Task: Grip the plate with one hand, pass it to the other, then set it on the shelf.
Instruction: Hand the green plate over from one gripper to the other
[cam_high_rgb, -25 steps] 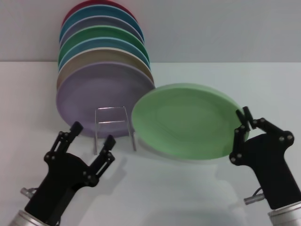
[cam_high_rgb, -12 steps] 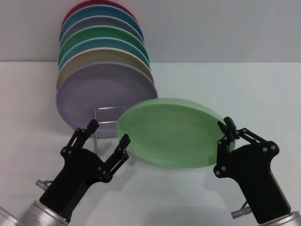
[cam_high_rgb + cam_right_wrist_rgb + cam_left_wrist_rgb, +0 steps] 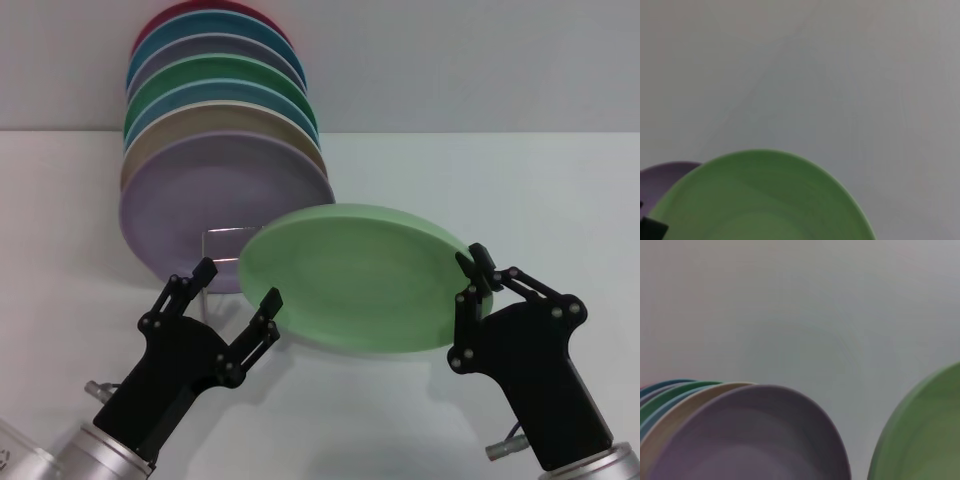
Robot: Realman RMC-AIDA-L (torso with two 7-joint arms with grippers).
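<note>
White tabletop, frame centre: rigid, smooth, likely slippery pale-green round plate (image 3: 355, 280) is pinched at its rim by right gripper (image 3: 472, 276); spread left gripper (image 3: 236, 290) should take the opposite rim.

Eight round plates show in all. One is a plain pale-green matte plate (image 3: 355, 278), held off the white worktop (image 3: 520, 190) near the middle of the scene. The other seven stand on edge in a row at the far left: a lavender-purple plate (image 3: 210, 200) nearest, then a beige plate (image 3: 215, 125), a light-blue plate (image 3: 205, 98), an emerald-green plate (image 3: 200, 72), a grey-blue plate (image 3: 190, 50), a teal-blue plate (image 3: 205, 27) and a crimson plate (image 3: 165, 17) farthest back. There is one thin silver wire rack (image 3: 222, 236), only partly visible. Two black robot end effectors appear: the left end effector (image 3: 236, 289) and the right end effector (image 3: 478, 271).
</note>
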